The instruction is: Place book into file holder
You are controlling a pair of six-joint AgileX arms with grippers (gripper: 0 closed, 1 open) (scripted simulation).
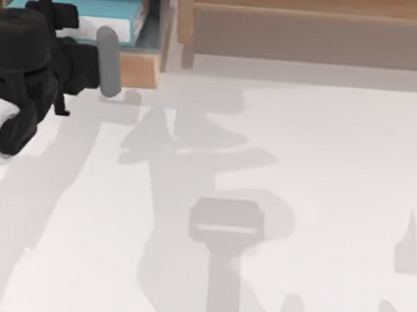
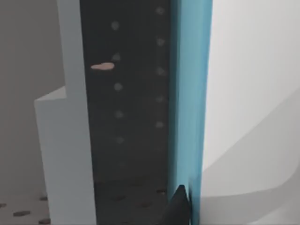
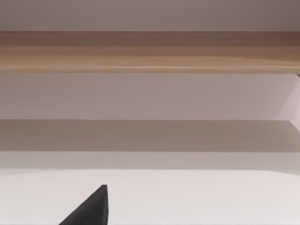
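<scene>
A: So, the left end effector [image 1: 57, 14] sits over the file holder [image 1: 139, 67] at the surface's far left. Clenched or released, I cannot tell.

B: And the book [image 1: 97, 6]?

A: Inside the holder, teal cover showing between its grey walls. From the wrist, its blue edge [image 2: 187, 103] stands against the dark inner wall, a fingertip [image 2: 180, 206] just beside it, likely steadying it.

B: Surroundings?

A: A pale white surface [image 1: 301, 170], a brown wooden shelf [image 1: 312, 27] along the back, and the right arm parked, facing the shelf.

White table [image 1: 322, 179], file holder [image 1: 147, 64] at rear left, brown wooden shelf [image 1: 312, 27] beside it
</scene>
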